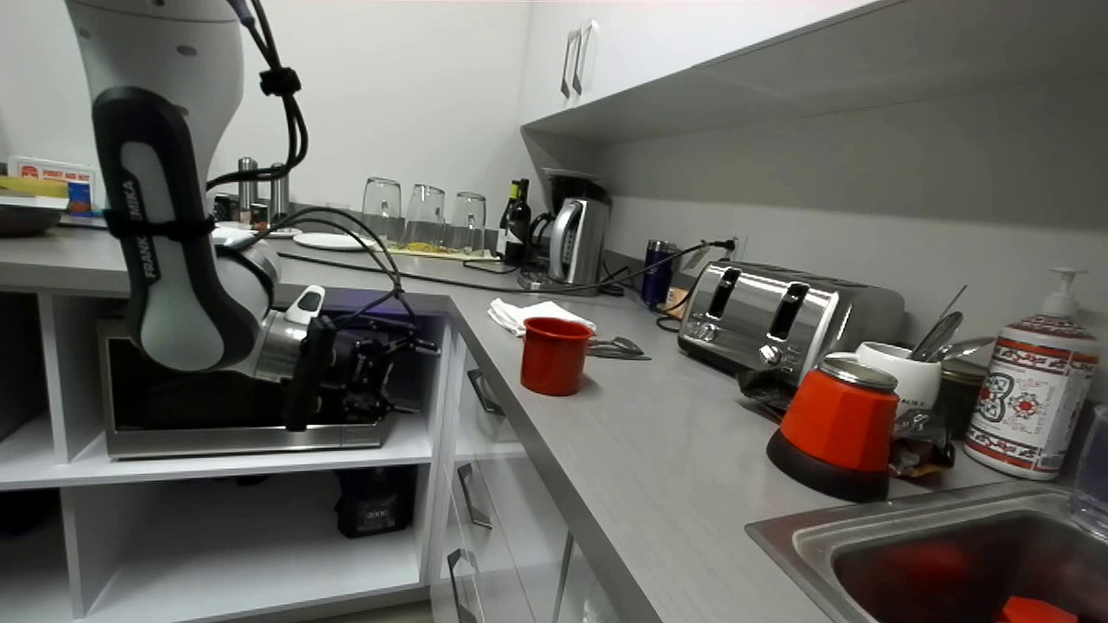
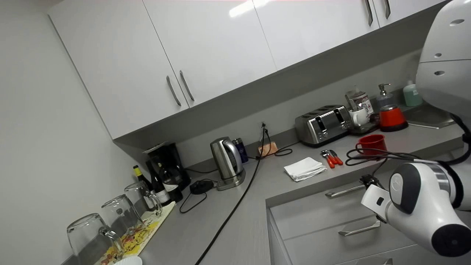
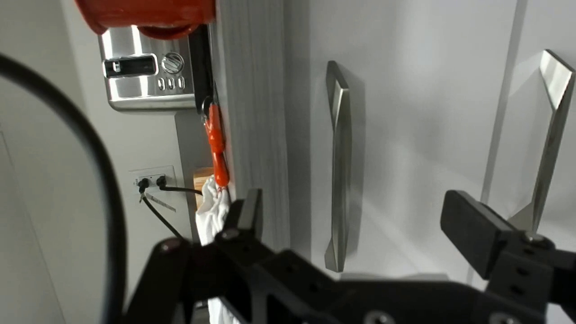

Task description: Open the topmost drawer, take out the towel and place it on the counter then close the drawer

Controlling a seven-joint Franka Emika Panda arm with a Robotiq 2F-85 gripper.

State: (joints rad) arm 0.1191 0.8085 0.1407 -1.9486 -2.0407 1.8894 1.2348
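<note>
Gripper (image 3: 353,211): I had the jaws spread wide; the wrist view framed the bar handle (image 3: 341,171) between them.
Topmost drawer (image 3: 414,112): closed, beneath the worktop's (image 2: 243,224) front edge.
Towel (image 2: 304,168): I saw it folded near that edge, by the inner corner.

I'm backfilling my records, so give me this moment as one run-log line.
topmost drawer: shut, inside not visible | gripper: open, nothing held, facing drawer handle | counter: folded white cloth, red cup

Folded white towel (image 2: 304,169) on the grey counter (image 2: 254,222), white topmost drawer (image 2: 309,213) closed below.
</note>
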